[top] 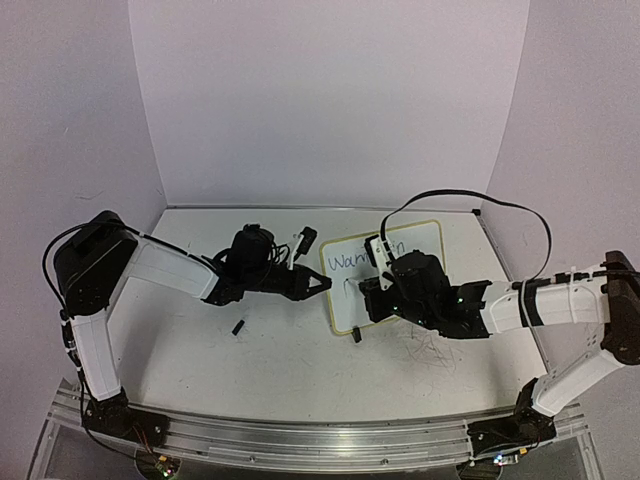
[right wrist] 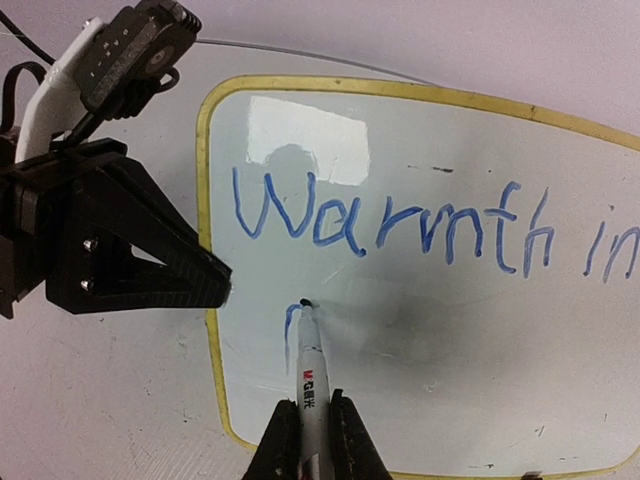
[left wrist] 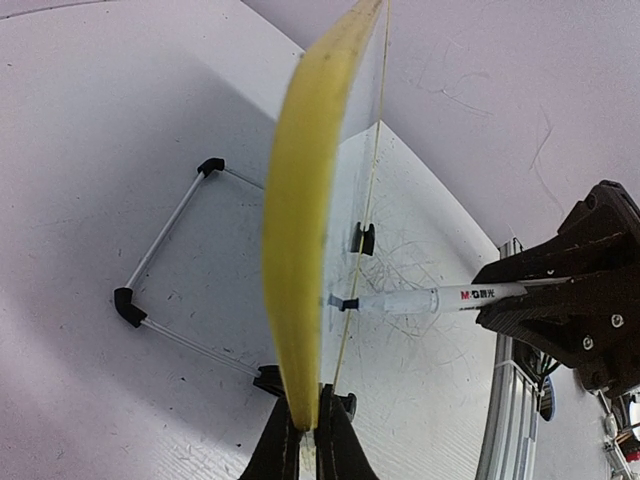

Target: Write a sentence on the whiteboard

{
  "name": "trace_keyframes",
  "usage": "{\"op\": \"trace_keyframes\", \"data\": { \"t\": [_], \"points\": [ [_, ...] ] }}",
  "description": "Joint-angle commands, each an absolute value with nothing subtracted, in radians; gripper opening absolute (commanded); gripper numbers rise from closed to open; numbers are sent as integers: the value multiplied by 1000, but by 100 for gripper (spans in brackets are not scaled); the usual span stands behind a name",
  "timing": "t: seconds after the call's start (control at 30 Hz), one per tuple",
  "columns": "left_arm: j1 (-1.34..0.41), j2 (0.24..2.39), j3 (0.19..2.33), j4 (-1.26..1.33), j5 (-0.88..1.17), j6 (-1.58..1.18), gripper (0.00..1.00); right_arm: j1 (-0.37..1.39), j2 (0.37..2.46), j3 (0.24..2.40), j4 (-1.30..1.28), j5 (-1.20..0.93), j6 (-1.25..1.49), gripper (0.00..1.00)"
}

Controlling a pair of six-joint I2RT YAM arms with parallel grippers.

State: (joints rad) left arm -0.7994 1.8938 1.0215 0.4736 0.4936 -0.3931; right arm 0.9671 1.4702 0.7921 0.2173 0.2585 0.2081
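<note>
Lowest and closest in the right wrist view, my right pincer (right wrist: 310,430) is closed on a marker (right wrist: 311,375), one finger pressed to each side of its white barrel, which carries a red "M&G" mark. The marker's black tip touches the whiteboard (right wrist: 420,400) at the top of a short, hooked blue stroke that begins a second line. Above it, across the middle of the frame, the sentence (right wrist: 400,225) reads "Warmth in" in blue handwriting. At the left of that frame my left pincer (right wrist: 215,285) meets the board's pale-yellow frame. The left wrist view shows this pincer clamped shut on that yellow edge at bottom centre, with the board seen edge-on. Left of the edge lies a thin wire stand (left wrist: 160,290) with black corner caps, and a small black clip (left wrist: 363,238) sits just right of it. In the top view the board lies right of centre on the tabletop (top: 260,370), between both arms, with a loose black cap (top: 238,327) at its lower left and faint grey scribbles (top: 430,350) at lower right.
</note>
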Motion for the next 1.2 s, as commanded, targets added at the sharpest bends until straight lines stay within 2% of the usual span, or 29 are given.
{"op": "trace_keyframes", "data": {
  "t": [0.0, 1.17],
  "points": [
    [-827, 1931, 1047, 422, 505, -368, 0, 961, 1488, 812, 227, 234, 197, 0],
    [-828, 1925, 1033, 422, 497, -362, 0, 963, 1485, 710, 181, 218, 240, 0]
  ]
}}
